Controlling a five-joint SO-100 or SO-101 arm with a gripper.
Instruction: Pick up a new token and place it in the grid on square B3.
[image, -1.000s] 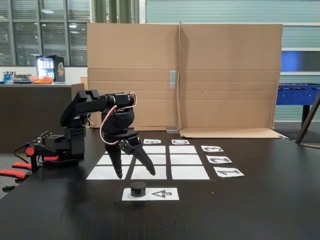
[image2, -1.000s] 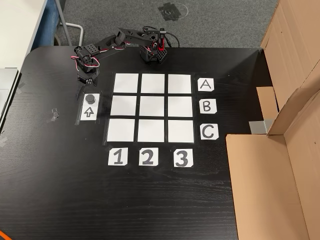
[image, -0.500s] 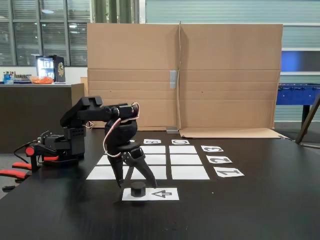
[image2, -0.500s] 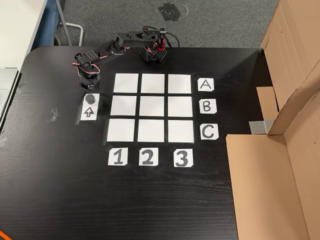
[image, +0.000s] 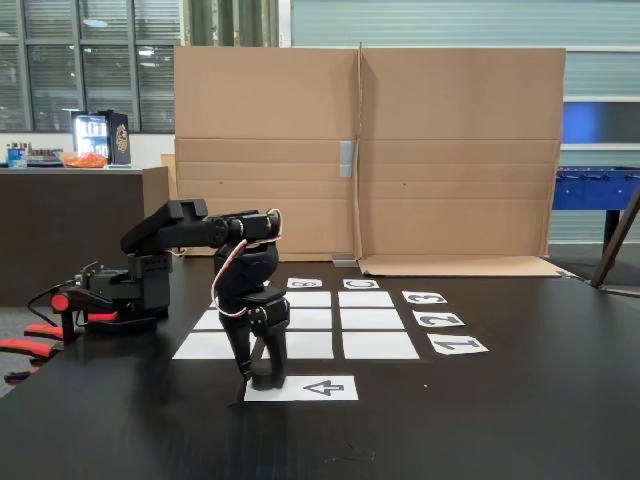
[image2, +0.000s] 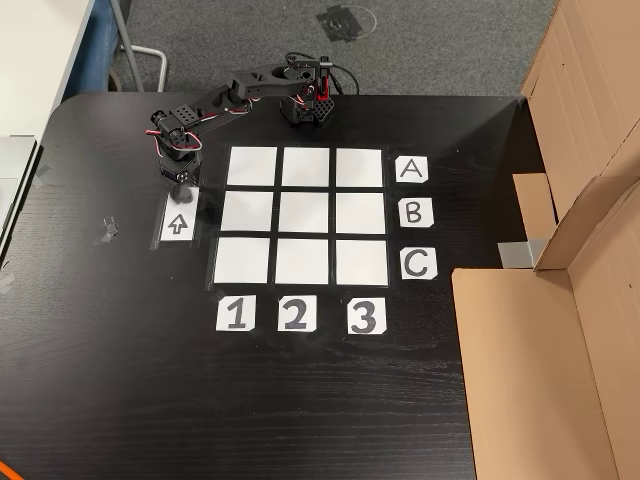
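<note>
The gripper had come down onto the near end of the arrow sheet, where half a second earlier it hung just above the token with its fingers spread. In the low fixed view the 2 fingers now stood close together and nearly upright, tips at the paper, and the token sat hidden between or behind them. In the high fixed view the gripper covered the top end of the arrow sheet, again masking the token. The jaws looked narrowed around it, but whether they were actually clamped on the token I could not tell from either picture.

By my reading, this was the grasp step: the descent was done and the closing was either under way or just finished. Nothing had yet been lifted.

The grid lay just beside the arrow sheet, all 9 squares bare. Square B3, in line with the B card and the 3 card, was in the column farthest from the gripper, so the carry would probably have to cross the middle row.
</note>
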